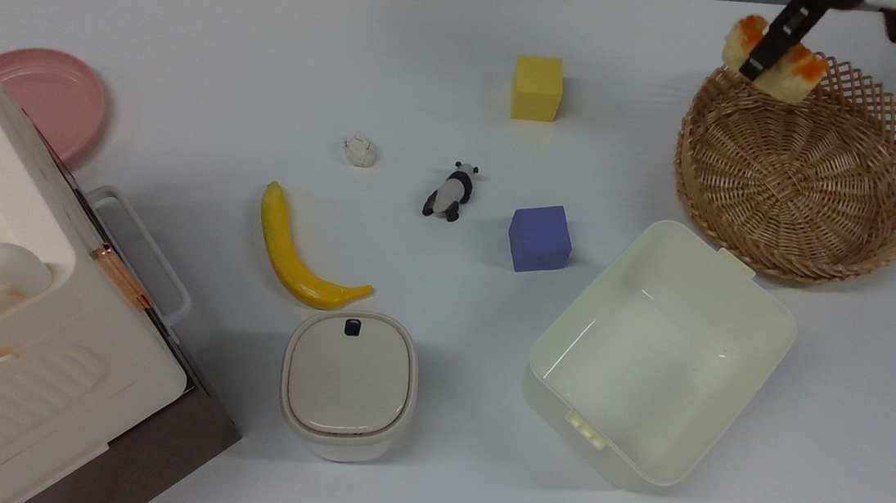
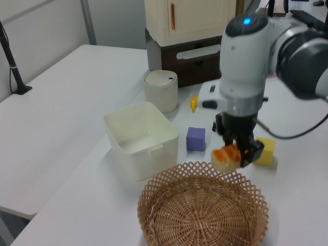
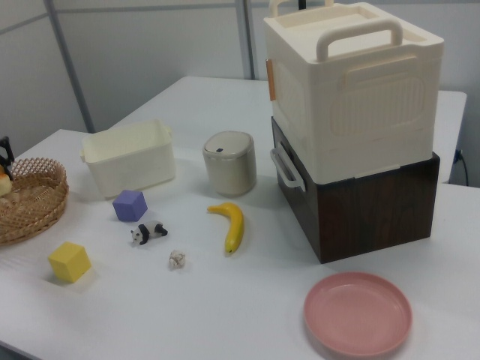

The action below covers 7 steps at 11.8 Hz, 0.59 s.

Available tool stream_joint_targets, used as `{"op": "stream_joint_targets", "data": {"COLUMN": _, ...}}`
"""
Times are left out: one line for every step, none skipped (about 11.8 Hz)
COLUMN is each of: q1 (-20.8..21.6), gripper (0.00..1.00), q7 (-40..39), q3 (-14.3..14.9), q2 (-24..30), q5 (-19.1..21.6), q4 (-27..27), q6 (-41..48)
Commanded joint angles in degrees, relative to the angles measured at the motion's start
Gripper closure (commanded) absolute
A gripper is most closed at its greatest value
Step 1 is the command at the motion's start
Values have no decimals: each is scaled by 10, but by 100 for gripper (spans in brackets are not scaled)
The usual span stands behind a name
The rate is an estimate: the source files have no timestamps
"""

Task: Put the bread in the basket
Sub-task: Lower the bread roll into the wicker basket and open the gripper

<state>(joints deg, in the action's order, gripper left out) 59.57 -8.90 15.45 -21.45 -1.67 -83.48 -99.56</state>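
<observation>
Top view grip: the gripper point(image 1: 772, 46) is clamped on the toy bread loaf point(image 1: 794, 75), one dark finger crossing its middle, orange-brown bumps showing on both sides of the finger.
Loaf position: held in the air, over the lattice rim of the round wicker basket point(image 1: 809, 167) on the top view's upper left of that rim; not yet over the woven base.
Left view check: the gripper point(image 2: 237, 152) hangs with the loaf point(image 2: 225, 158) just above the far edge of the basket point(image 2: 202, 212), the woven floor lying below and nearer the camera.
Height above rim: appears small in the left view, though I cannot tell the exact clearance from this angle.
Risk, early drop: letting go here would likely land the loaf on the rim, and it could tip outward onto the white table point(image 1: 271, 37).
Risk, snag: descending before moving inward could catch the loaf or a finger on the open lattice and shove the light basket.
Risk, slip: the loaf sits tilted in the grip, so a quick move might twist it loose.
Nearby clutter: the yellow sponge cube point(image 2: 265, 151) sits just behind the gripper in the left view; the cream plastic tub point(image 1: 660, 354) is well apart from it.
Next call: probably carry further over the basket's centre, then lower and release.
</observation>
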Motion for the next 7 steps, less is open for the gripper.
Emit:
{"op": "stream_joint_targets", "data": {"q1": 9, "gripper": 36, "q7": 19, "q3": 6, "q2": -62, "q5": 11, "q4": 19, "q6": -35}}
{"op": "stream_joint_targets", "data": {"q1": 9, "gripper": 34, "q7": 25, "q3": 5, "q2": -76, "q5": 11, "q4": 19, "q6": -52}}
{"op": "stream_joint_targets", "data": {"q1": 9, "gripper": 29, "q7": 45, "q3": 5, "q2": -86, "q5": 11, "q4": 19, "q6": -66}}
{"op": "stream_joint_targets", "data": {"q1": 10, "gripper": 27, "q7": 50, "q3": 5, "q2": -99, "q5": 11, "q4": 19, "q6": -70}}
{"op": "stream_joint_targets", "data": {"q1": 11, "gripper": 27, "q7": 51, "q3": 1, "q2": -113, "q5": 11, "q4": 19, "q6": -71}}
{"op": "stream_joint_targets", "data": {"q1": 10, "gripper": 27, "q7": 52, "q3": -5, "q2": -123, "q5": 10, "q4": 19, "q6": -78}}
{"op": "stream_joint_targets", "data": {"q1": 11, "gripper": 27, "q7": 56, "q3": -5, "q2": -131, "q5": 10, "q4": 18, "q6": -91}}
